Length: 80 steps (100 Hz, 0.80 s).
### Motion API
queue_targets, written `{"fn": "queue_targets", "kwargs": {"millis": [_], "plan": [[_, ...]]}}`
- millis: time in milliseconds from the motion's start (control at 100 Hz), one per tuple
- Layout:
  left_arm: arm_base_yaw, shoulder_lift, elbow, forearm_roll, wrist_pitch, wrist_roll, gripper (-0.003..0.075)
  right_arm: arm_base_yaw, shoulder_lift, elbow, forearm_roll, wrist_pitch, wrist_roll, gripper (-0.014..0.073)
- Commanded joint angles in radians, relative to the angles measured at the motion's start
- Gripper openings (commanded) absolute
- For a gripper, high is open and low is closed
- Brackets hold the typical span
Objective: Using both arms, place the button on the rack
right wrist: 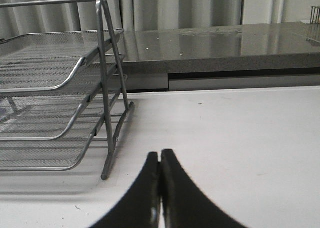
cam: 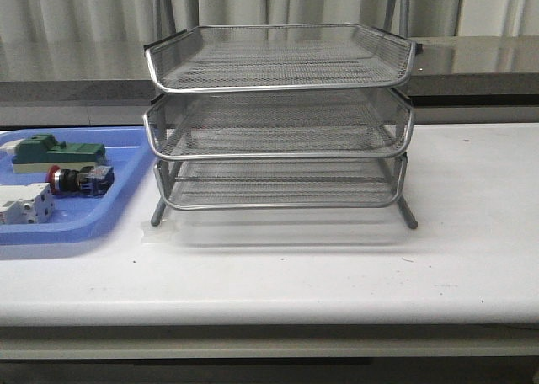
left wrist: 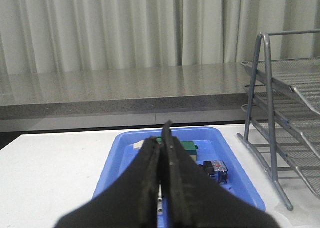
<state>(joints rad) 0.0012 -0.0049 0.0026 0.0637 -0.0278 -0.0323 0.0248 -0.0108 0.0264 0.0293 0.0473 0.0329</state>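
The rack [cam: 278,123] stands on the white desk [cam: 337,266], three mesh tiers stacked on a metal frame, all tiers bare of objects in the front view. A blue tray [cam: 76,228] lies on the desk just beside the rack's left foot. In it the button [cam: 77,180] lies on its side, red cap pointing away from the rack, blue and black body toward it. A green block [cam: 57,152] sits behind the button, and a white breaker [cam: 25,205] lies in front of it, near the tray's front rim.

Neither arm shows in the front view. In the left wrist view the left end effector [left wrist: 161,188] has its two black fingers pressed together, holding nothing. The tray lies straight ahead of its tips; the button [left wrist: 216,169] shows just past the fingers, off to the rack side, and the green block [left wrist: 187,146] lies farther ahead. The rack's frame [left wrist: 272,138] stands off to that same side, apart from the fingers.

In the right wrist view the right end effector [right wrist: 160,193] is also closed, fingers touching along their length, empty. It hangs over bare desk, with the rack [right wrist: 60,108] ahead and to one side, its nearest leg near the fingertips but not touching. The button is hidden from this view.
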Motion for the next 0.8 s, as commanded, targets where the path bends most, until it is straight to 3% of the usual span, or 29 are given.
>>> {"fn": "queue_targets", "kwargs": {"millis": [0, 510, 630, 790], "plan": [[0.004, -0.028, 0.042, -0.008, -0.076, -0.008, -0.002, -0.004, -0.019, -0.016, -0.009, -0.082, -0.007, -0.006], [0.004, -0.028, 0.042, -0.008, -0.076, -0.008, -0.002, -0.004, -0.019, -0.029, 0.021, -0.21, -0.007, -0.006], [0.004, -0.028, 0.042, -0.008, -0.076, -0.008, -0.002, -0.004, -0.006, -0.1, 0.056, -0.113, -0.007, -0.006], [0.004, -0.028, 0.042, -0.008, -0.076, -0.008, -0.002, -0.004, 0.09, -0.266, 0.056, 0.128, -0.007, -0.006]]}}
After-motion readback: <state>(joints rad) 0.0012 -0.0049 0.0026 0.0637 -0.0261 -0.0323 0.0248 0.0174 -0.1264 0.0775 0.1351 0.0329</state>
